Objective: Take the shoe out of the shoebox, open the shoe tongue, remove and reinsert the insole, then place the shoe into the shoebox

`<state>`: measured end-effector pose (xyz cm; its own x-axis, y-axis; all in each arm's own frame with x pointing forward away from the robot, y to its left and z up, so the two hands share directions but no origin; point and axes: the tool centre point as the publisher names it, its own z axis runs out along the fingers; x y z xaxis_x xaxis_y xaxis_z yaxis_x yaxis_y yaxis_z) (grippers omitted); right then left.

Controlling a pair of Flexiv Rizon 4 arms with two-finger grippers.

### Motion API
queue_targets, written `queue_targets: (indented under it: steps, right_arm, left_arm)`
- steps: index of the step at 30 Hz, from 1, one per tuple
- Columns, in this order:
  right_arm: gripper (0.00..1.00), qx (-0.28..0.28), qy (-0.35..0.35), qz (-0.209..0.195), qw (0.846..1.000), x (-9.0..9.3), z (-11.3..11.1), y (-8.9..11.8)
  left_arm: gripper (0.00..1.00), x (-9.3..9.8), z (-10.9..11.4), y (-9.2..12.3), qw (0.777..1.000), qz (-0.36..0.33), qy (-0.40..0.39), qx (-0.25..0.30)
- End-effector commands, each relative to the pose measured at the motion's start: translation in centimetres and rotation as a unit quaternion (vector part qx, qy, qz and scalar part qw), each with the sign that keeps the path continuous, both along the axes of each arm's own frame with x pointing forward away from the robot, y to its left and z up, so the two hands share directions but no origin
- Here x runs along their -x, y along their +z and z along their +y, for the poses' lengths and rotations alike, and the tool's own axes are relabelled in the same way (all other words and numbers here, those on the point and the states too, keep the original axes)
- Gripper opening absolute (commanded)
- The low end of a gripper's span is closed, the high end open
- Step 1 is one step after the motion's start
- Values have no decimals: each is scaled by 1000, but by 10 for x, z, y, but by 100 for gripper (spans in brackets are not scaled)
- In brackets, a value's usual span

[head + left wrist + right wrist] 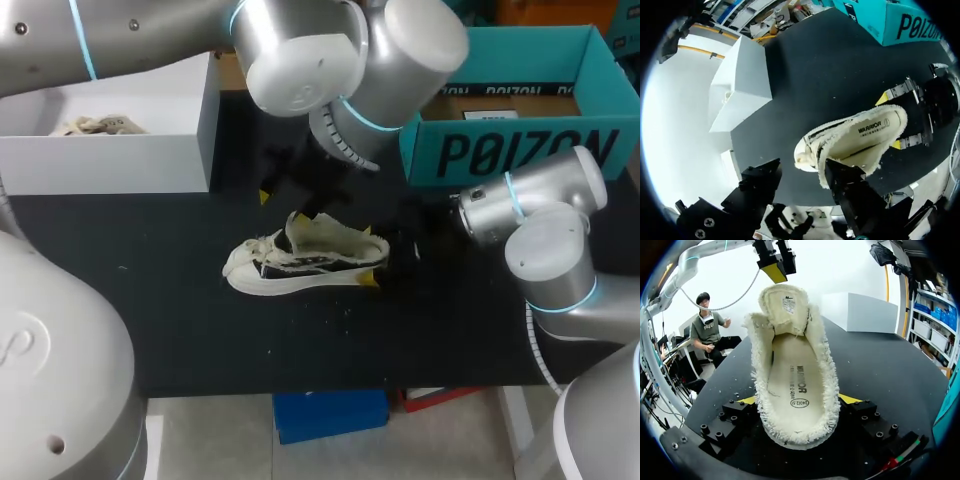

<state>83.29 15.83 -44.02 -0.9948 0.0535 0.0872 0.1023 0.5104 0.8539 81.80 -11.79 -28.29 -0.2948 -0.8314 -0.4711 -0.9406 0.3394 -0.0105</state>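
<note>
A cream fleece-lined shoe (300, 262) with a dark side stripe rests on the black table (150, 300), toe toward the left. My right gripper (372, 256) is shut on its heel, a yellow tip pressed to each side (799, 400). The tongue (785, 302) stands upright, and the printed insole (797, 385) lies inside the shoe. My left gripper (292, 200) hangs just above the tongue, partly open and closing. One of its yellow tips (775, 272) is close over the tongue's top edge. The shoe (855, 140) lies below the left fingers.
A white shoebox (200, 140) stands at the back left with another pale shoe (95, 125) inside. A teal box (520, 150) stands at the back right. Small white crumbs of fleece dot the table near the shoe.
</note>
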Motion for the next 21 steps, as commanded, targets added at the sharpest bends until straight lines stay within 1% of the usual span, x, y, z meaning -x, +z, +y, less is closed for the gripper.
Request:
queue_targets:
  steps: [1,3,5,6,7,21]
  right_arm:
    - [0,0,-1,0,1000,-1,1,-2]
    - [0,0,-1,0,1000,-1,1,-2]
    - [0,0,-1,0,1000,-1,1,-2]
    - [0,0,-1,0,1000,-1,1,-2]
    - [0,0,-1,0,1000,-1,1,-2]
    - [0,0,-1,0,1000,-1,1,-2]
  left_arm:
    - [0,-6,-8,-2,965,48,-249,69]
    - [0,-6,-15,-3,948,60,-302,81]
    - [0,-4,-22,-2,923,80,-361,106]
    - [0,-3,-24,-1,910,84,-386,126]
    - [0,-1,-25,1,888,98,-417,166]
    - [0,-1,-25,1,888,98,-417,166]
